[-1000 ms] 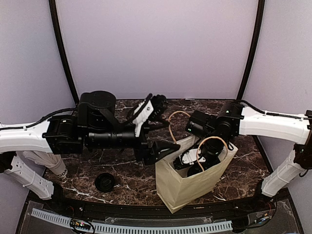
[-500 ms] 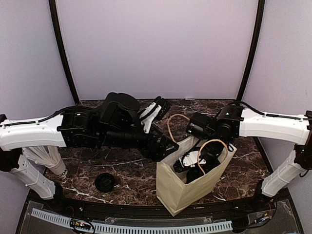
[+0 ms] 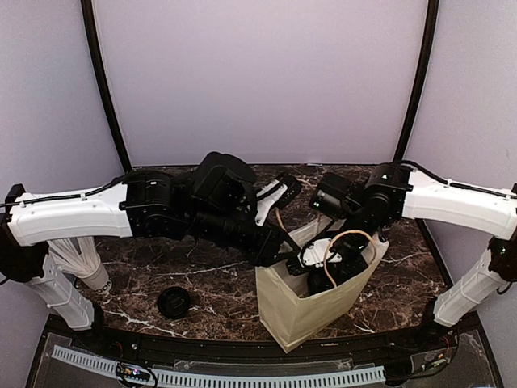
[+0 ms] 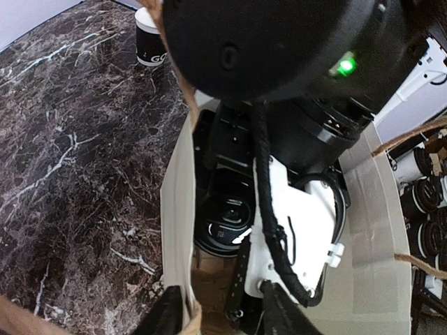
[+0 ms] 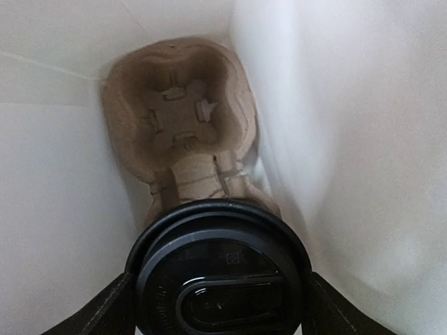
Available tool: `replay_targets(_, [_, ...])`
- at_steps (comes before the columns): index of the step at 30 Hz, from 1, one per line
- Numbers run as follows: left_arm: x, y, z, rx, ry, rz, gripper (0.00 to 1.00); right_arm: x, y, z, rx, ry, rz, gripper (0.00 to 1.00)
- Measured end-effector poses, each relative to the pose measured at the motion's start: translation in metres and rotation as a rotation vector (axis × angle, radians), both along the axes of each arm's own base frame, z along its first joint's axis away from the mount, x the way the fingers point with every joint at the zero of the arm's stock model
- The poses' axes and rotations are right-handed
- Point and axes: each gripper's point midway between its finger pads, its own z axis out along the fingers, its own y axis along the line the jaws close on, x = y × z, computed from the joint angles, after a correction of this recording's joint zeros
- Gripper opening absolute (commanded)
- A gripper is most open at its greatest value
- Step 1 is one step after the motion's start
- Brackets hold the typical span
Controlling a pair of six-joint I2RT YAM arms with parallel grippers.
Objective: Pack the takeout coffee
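**Lidded takeout coffee (image 5: 220, 279) released inside the paper bag (image 3: 295, 315)**

The right fingers (image 5: 115, 310) are letting go of the cup above a cardboard cup carrier (image 5: 178, 118) lying at the bag's bottom. The bag stands on the counter (image 3: 206, 281). The left fingers (image 4: 170, 315) are apart, straddling its rim.

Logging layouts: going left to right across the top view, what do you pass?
Loose black lid → left gripper at the left rim of the paper bag → right gripper inside the bag, letting go of the takeout coffee.
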Motion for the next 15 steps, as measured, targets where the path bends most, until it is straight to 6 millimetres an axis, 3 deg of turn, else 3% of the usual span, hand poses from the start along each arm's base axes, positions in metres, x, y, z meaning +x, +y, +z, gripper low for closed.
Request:
replay_targets(3, [0.0,-0.002,0.007,-0.013,-0.014,-0.011,0.23,0.002,0.0,0.01,-0.002,-0.008,-0.006,0.9])
replay_targets(6, [0.0,-0.003,0.016,-0.03,-0.032,-0.018,0.18,0.003,-0.001,0.019,-0.009,-0.012,-0.011,0.98])
replay_targets(11, [0.0,-0.004,0.032,-0.067,-0.065,-0.034,0.12,0.006,-0.001,0.034,-0.001,-0.022,-0.026,0.99])
replay_targets(15, [0.004,-0.002,0.034,-0.061,-0.088,-0.027,0.07,0.006,-0.002,0.038,-0.002,-0.019,-0.035,0.99])
